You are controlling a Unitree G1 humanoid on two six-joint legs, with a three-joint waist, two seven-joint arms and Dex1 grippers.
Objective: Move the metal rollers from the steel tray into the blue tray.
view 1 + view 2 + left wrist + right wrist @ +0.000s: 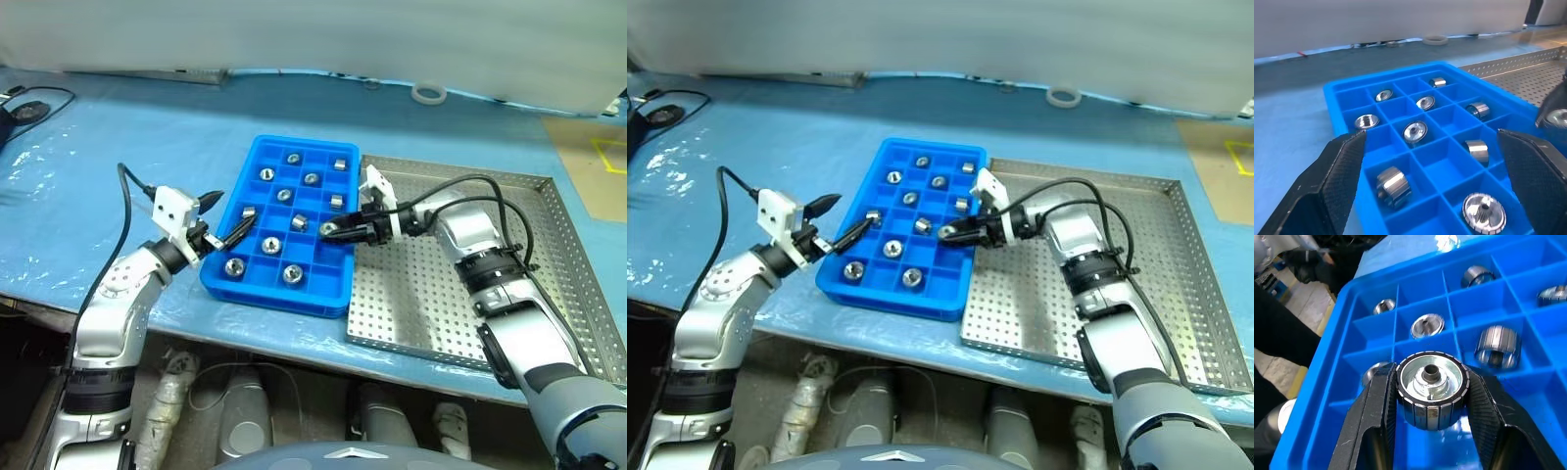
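Note:
The blue tray (257, 162) lies in the middle of the table, with several metal rollers (292, 274) sitting in its square compartments. To its right is the steel tray (470, 294) with its perforated floor. My right gripper (331, 231) reaches in from the steel tray's side and hangs over the blue tray's right-hand column. It is shut on one metal roller (1432, 389), whose dark centre hole faces the wrist camera. My left gripper (235, 211) stands open at the blue tray's left edge, pointing across the compartments, its fingers (1337, 181) wide apart and holding nothing.
A white tape ring (428, 94) lies at the back on the blue table covering. A black cable and device (24, 110) sit at the far left. A tan board with a yellow marking (612, 157) shows past the steel tray's right rim. The table's front edge runs just below both trays.

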